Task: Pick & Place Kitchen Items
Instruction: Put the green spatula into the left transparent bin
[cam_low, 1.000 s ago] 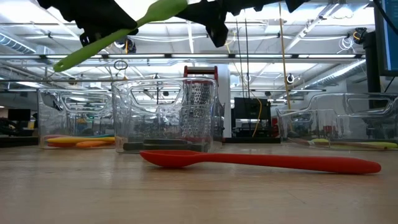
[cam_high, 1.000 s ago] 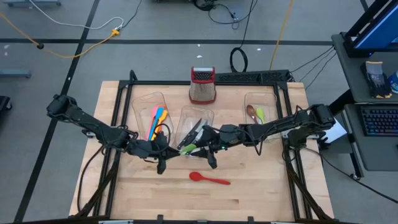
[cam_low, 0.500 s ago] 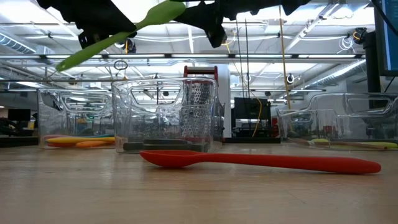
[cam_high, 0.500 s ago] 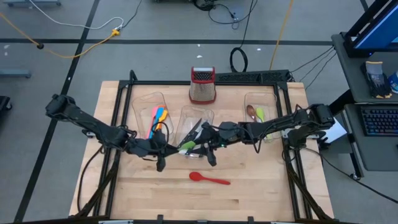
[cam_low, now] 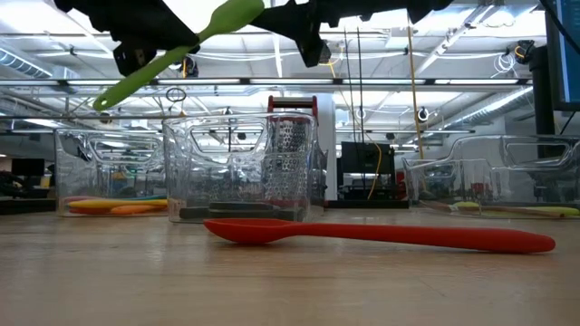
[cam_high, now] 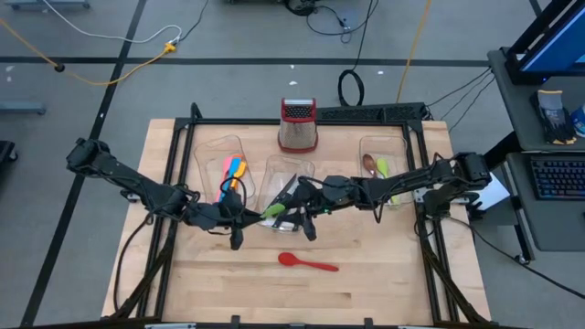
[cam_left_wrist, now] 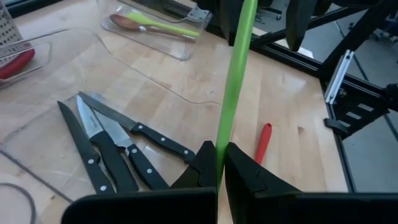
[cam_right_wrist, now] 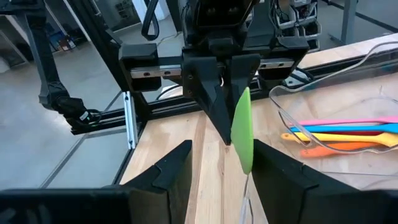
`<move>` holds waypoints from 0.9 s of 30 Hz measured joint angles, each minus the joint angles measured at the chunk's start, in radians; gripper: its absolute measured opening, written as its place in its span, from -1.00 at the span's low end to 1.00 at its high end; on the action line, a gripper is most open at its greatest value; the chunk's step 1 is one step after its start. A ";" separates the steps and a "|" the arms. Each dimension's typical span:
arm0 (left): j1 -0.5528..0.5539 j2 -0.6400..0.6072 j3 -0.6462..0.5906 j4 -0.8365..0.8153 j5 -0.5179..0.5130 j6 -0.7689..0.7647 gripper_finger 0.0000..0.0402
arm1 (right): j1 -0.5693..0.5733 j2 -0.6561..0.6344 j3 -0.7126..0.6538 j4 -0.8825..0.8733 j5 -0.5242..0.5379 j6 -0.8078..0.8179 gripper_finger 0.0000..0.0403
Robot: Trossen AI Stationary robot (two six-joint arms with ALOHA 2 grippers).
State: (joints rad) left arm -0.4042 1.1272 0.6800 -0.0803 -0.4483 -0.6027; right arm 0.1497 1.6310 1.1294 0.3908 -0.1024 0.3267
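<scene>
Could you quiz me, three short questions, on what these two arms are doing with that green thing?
1. True or false: the left gripper is shut on the green spatula.
2. Where does the red spoon lie? A) in a clear bin B) on the bare table C) in the right gripper
3. Fill in: the middle bin holds black-handled ____.

Key
1. True. The left wrist view shows its fingers clamped on the handle, while the right gripper stands open around the blade end without closing.
2. B, in front of the bins.
3. knives.
</scene>
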 joint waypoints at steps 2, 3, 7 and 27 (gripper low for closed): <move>0.000 0.000 -0.001 0.022 0.008 0.013 -1.00 | 0.000 0.000 0.000 0.001 0.005 -0.005 -0.26; 0.000 0.000 -0.001 0.033 0.013 0.018 -1.00 | 0.000 0.000 0.000 0.001 0.023 -0.007 -0.26; 0.001 0.001 -0.002 0.068 0.013 0.021 -1.00 | 0.002 -0.002 0.000 0.008 0.112 -0.002 -0.26; -0.009 0.001 -0.003 0.082 0.022 0.025 -1.00 | 0.005 -0.003 0.000 0.003 0.312 -0.029 0.17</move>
State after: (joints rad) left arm -0.4129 1.1282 0.6769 0.0017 -0.4258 -0.5777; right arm 0.1551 1.6283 1.1294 0.3935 0.2100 0.2982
